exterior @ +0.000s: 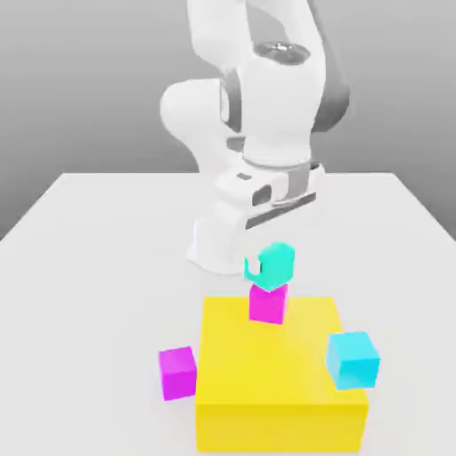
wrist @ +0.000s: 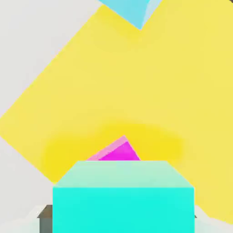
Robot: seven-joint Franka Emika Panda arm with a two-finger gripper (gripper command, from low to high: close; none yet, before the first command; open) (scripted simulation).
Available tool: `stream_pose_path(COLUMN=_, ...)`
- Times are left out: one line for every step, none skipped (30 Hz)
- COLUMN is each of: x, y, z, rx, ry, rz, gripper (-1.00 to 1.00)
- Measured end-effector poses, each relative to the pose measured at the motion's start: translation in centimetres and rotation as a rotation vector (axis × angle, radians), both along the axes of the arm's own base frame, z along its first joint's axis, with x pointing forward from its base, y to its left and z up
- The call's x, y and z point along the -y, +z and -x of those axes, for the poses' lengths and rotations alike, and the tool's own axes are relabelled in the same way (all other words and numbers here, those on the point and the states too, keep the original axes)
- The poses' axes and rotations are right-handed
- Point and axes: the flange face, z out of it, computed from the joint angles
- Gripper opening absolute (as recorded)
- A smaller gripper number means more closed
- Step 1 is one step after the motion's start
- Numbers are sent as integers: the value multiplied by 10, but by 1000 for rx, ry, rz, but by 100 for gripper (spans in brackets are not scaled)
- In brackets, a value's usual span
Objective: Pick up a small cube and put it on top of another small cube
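White arm (exterior: pixel 278 107) (greyish joints, seemingly).

No readable text, label, brand, number or sign can be made out in either view (plain, unprinted surfaces are all that is presented).

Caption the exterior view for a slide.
Franka Panda arm above a teal cube, askew over a hot-pink cube on a yellow block; sky-blue cube, purple cube nearby.
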Motion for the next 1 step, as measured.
stream_pose_path(x=0, y=0, z=0, rx=0, ry=0, rz=0, gripper=100)
